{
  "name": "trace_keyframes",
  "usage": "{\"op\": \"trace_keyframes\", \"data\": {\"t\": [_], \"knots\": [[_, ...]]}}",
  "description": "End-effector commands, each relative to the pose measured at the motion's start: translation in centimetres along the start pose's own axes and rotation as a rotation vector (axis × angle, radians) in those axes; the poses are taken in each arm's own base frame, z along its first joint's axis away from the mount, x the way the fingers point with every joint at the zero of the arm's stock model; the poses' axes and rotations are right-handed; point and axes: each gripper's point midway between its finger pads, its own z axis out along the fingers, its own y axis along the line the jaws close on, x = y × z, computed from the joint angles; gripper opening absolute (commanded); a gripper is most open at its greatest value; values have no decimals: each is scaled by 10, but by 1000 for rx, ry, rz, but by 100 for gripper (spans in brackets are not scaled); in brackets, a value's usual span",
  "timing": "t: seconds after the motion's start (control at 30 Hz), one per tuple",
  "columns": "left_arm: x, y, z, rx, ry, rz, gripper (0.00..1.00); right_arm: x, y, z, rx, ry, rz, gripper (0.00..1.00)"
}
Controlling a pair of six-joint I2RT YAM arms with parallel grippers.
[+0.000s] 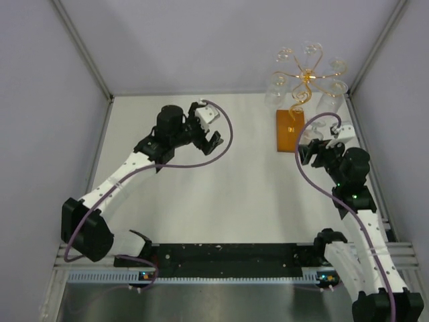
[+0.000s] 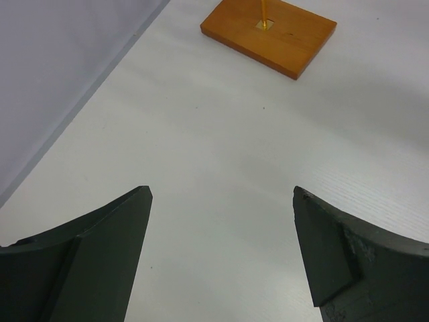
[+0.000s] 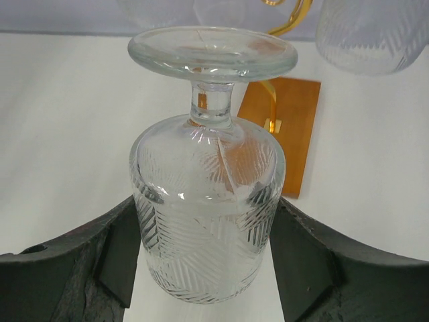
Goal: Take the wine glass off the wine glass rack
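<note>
An upturned wine glass point(image 3: 208, 201) with cut patterns sits between my right gripper's point(image 3: 204, 211) fingers, foot uppermost, and the pads press on both sides of its bowl. In the top view this gripper point(image 1: 316, 147) holds the glass point(image 1: 314, 135) just right of the rack's orange-brown base point(image 1: 289, 131). The wine glass rack point(image 1: 307, 77) stands at the back right, gold scroll arms spread from its stem. My left gripper point(image 1: 206, 137) hovers open over the table's middle, nothing between its fingers point(image 2: 120, 235); the wooden base point(image 2: 271, 33) lies well ahead of it.
Other clear glasses point(image 1: 334, 94) hang from the rack's arms, one close above my right gripper point(image 3: 372, 33). Grey walls point(image 1: 53, 80) close in the table on the left, back and right. A black rail point(image 1: 228, 258) runs along the near edge.
</note>
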Motion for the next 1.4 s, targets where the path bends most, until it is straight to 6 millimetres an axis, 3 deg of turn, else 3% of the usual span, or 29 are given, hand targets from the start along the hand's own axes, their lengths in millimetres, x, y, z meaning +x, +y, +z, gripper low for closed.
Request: {"op": "trace_keyframes", "data": {"t": [0.0,0.17,0.33,0.53,0.7,0.87,0.9,1.07,1.17,1.37], "knots": [[-22,-28,-12,64,-114,213,90,16,17,-28,-39,96,102,0],[-1,-71,-13,143,-151,445,89,23,51,-35,-209,181,194,0],[9,-90,-7,153,-180,485,84,31,53,-7,-189,284,384,0],[10,-116,22,69,-216,462,77,48,52,24,-78,389,737,0],[6,-151,48,95,-256,398,71,56,57,27,-47,431,916,0],[6,-151,49,95,-256,398,71,55,62,24,-90,407,991,0],[-7,-179,80,114,-302,310,66,55,63,23,-111,406,998,0],[-24,-184,105,102,-349,293,59,60,59,20,-145,420,1072,0],[-26,-189,115,108,-359,309,57,55,61,23,-188,396,1080,0],[-25,-179,129,45,-341,287,57,55,67,20,-231,411,1086,0]]}}
